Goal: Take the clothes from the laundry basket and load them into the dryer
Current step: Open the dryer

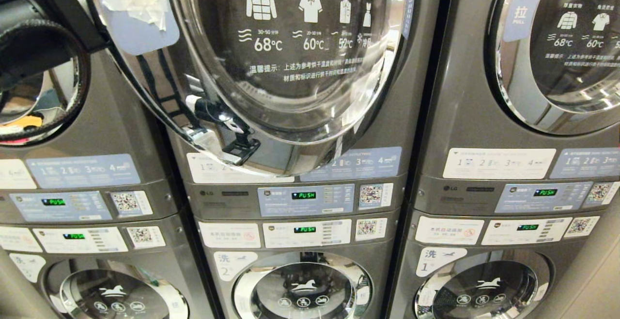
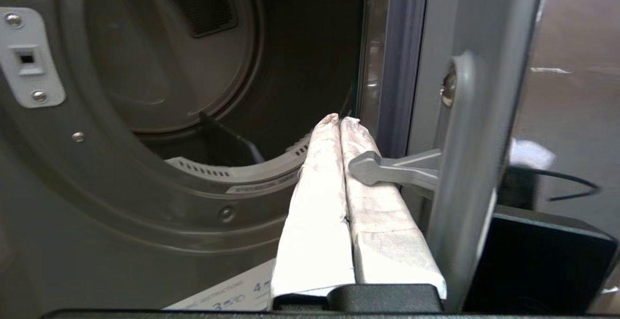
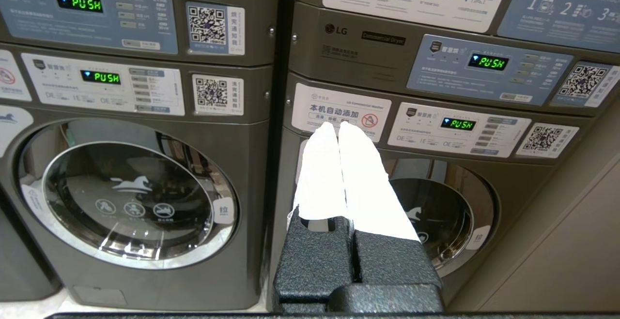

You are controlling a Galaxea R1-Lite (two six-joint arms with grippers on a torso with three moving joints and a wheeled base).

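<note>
The dryer's round glass door stands swung out toward me in the head view. Past its free edge, the left wrist view looks into the dark drum, where no clothes show. My left gripper is shut and empty, its white-wrapped fingers lying right beside the door's grey latch hook and door edge. Only the black left arm shows at the head view's upper left. My right gripper hangs low, shut and empty. The clothes and the laundry basket are out of view.
Stacked grey LG machines fill the wall: another dryer door to the right, washers below, and control panels reading PUSH. The latch plate sits on the dryer opening's far side. A beige wall stands beside the right machine.
</note>
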